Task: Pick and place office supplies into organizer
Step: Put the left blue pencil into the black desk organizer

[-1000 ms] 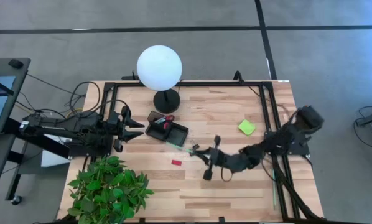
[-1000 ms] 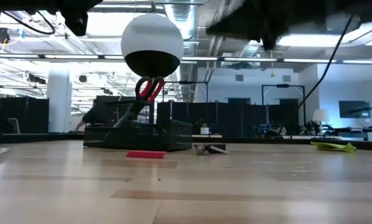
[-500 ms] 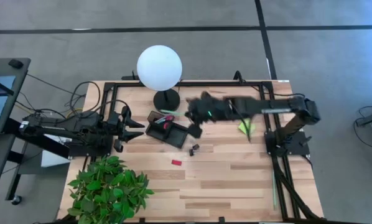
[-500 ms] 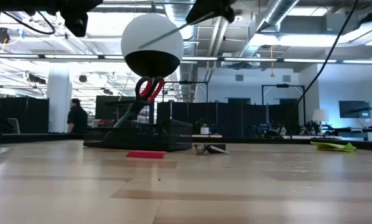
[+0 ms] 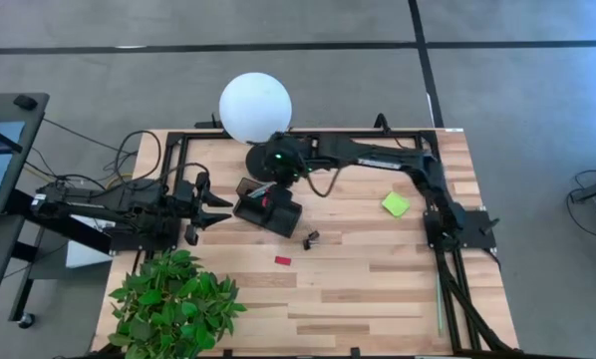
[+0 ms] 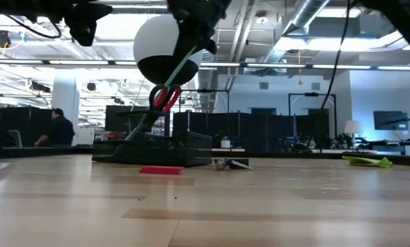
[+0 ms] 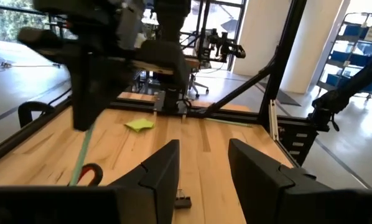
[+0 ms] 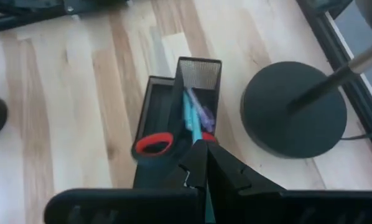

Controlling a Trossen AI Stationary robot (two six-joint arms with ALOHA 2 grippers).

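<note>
The black organizer (image 5: 268, 209) sits left of the table's middle. Red-handled scissors (image 6: 165, 96) and a purple pen (image 8: 204, 115) stand in it. My right gripper (image 5: 274, 179) hangs above it, beside the lamp base (image 8: 295, 118), shut on a light-green pen (image 6: 181, 65). The pen's lower end is over the organizer's mesh cup (image 8: 198, 71). A lime-green sticky pad (image 5: 395, 204), black clips (image 5: 310, 237) and a red block (image 5: 282, 260) lie on the table. My left gripper (image 7: 204, 180) waits open at the table's left. My right gripper pinches the light-green pen by its upper end (image 8: 198, 138) between its two shut fingers. The fingers slant down from above. The pen hangs tilted below them (image 6: 174, 74), lifted clear of the table; whether its lower end touches the organizer I cannot tell.
A lamp with a white globe (image 5: 255, 108) stands just behind the organizer, close to my right arm. A green plant (image 5: 173, 299) fills the near left corner. A black frame (image 5: 428, 179) runs along the far and right sides. Bare wood lies at the near right.
My right gripper has swung from the table's near middle up and toward the far left, carrying the light-green pen, and now hangs over the organizer. It has tipped from nearly level to slanting down. The pen has been lifted clear of the table.
</note>
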